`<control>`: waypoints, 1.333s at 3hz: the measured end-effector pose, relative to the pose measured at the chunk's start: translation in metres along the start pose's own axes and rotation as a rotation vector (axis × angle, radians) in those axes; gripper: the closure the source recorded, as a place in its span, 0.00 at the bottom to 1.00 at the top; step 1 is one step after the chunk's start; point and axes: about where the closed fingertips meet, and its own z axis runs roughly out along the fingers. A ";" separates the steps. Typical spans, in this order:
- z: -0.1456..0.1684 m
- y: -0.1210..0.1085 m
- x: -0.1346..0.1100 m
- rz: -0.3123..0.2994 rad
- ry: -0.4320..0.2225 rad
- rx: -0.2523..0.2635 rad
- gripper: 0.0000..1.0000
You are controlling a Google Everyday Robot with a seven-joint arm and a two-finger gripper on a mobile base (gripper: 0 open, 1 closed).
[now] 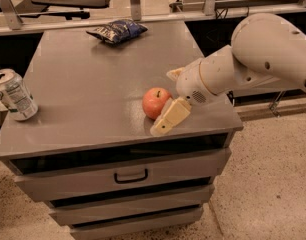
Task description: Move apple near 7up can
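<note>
The orange-red apple (154, 103) sits on the grey cabinet top (93, 84), near its front right. My gripper (165, 102) reaches in from the right, open, with its cream fingers on either side of the apple. The near finger (169, 117) lies against the apple's front right side. The far finger (174, 74) shows behind the apple. The 7up can (13, 95), silver and green, stands tilted at the left edge of the top, well apart from the apple.
A dark blue crinkled snack bag (117, 30) lies at the back of the top. Drawers with a handle (130, 176) are below the front edge. My white arm (263, 54) covers the right side. Metal frames stand behind.
</note>
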 end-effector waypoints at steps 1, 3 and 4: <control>0.014 -0.004 0.000 0.059 -0.055 -0.026 0.14; 0.013 -0.010 -0.003 0.126 -0.153 -0.041 0.61; -0.028 -0.020 -0.018 0.115 -0.205 0.005 0.84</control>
